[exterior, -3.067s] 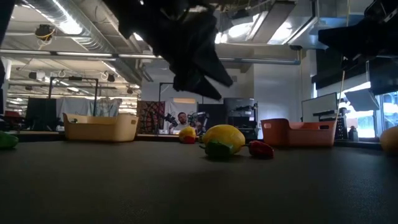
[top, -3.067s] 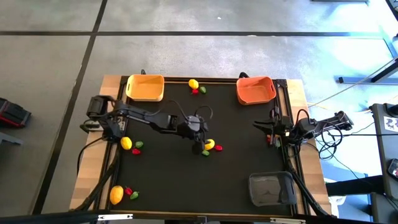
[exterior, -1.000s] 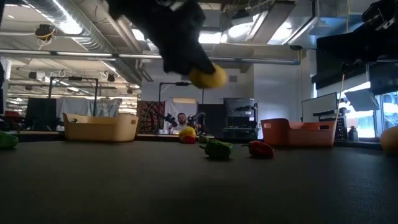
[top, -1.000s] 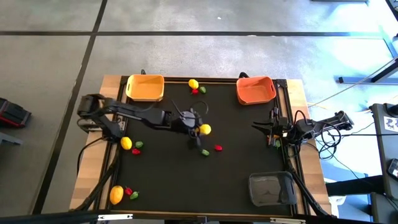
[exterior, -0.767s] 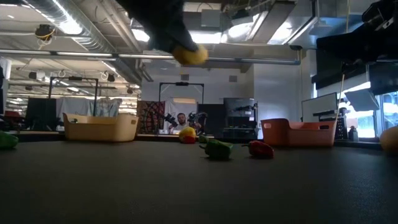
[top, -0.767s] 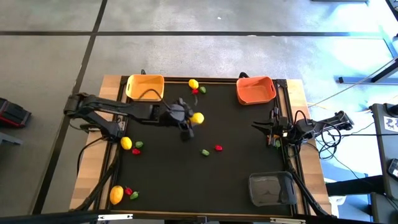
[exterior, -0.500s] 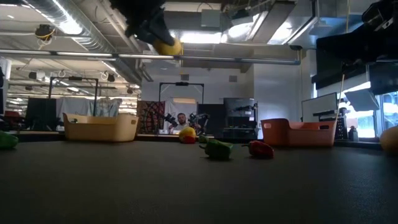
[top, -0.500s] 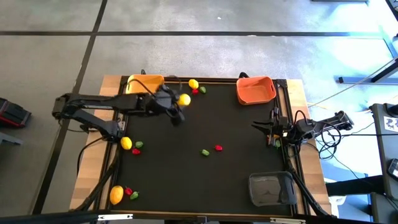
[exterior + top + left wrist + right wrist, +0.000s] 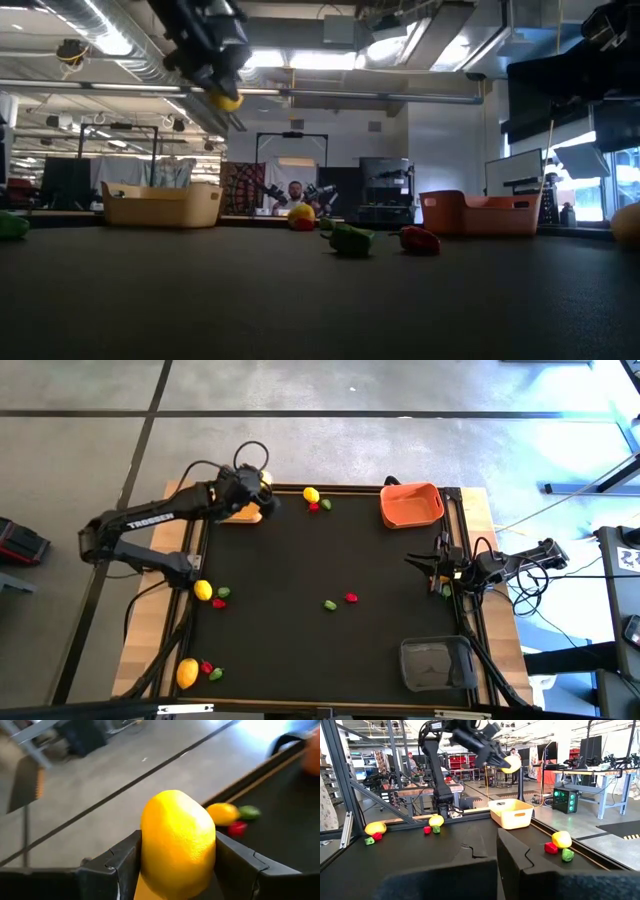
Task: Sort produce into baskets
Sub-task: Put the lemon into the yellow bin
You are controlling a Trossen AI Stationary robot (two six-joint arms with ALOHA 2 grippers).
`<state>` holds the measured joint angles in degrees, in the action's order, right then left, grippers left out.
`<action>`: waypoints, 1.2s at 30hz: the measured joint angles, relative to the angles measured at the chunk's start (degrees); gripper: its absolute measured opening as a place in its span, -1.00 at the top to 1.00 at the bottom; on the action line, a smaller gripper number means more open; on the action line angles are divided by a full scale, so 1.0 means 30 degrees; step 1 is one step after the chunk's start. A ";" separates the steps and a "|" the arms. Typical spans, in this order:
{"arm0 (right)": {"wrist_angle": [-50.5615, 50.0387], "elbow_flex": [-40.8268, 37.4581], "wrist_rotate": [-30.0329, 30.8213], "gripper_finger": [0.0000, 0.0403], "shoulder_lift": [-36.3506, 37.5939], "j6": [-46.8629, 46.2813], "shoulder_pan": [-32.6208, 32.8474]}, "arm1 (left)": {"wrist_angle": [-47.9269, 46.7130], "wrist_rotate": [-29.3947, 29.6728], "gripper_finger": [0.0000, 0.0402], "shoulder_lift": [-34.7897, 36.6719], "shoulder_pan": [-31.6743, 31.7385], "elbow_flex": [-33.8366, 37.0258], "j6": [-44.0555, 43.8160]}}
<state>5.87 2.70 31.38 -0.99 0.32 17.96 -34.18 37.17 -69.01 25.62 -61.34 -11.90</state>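
My left gripper (image 9: 262, 482) is high over the far right corner of the yellow-orange basket (image 9: 246, 514) and is shut on a yellow lemon (image 9: 177, 840). The lemon also shows in the low view (image 9: 228, 100), well above the basket (image 9: 160, 205). The arm hides most of the basket from above. My right gripper (image 9: 412, 563) waits shut at the table's right edge. A green piece (image 9: 330, 604) and a red piece (image 9: 351, 598) lie mid-table. My left gripper pinches the lemon between its two fingers, one on each side (image 9: 145, 852). The fingers (image 9: 235, 862) come from the table's left, slanting down. Much of the lemon sticks out past the fingertips. It hangs lifted clear, high above the table.
The orange-red basket (image 9: 411, 505) stands at the far right and the dark grey basket (image 9: 436, 663) at the near right. Another lemon (image 9: 311, 494) with red and green pieces lies at the far edge. More clusters lie at the left (image 9: 203, 590) and near left (image 9: 187, 673).
My left gripper has carried the lemon up and away from the table's middle toward the far left, ending over the yellow-orange basket, and has tipped less steeply down. The green and red pieces mid-table have stayed put.
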 joint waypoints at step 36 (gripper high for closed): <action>-0.0008 0.0000 -0.0015 1.00 0.0000 0.0000 0.0007 | -0.1383 -0.3900 -0.03 -0.9472 0.7318 0.0007 -0.1471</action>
<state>5.84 2.70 31.33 -0.99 0.32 17.98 -38.33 25.47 -97.42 47.57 -61.32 -16.32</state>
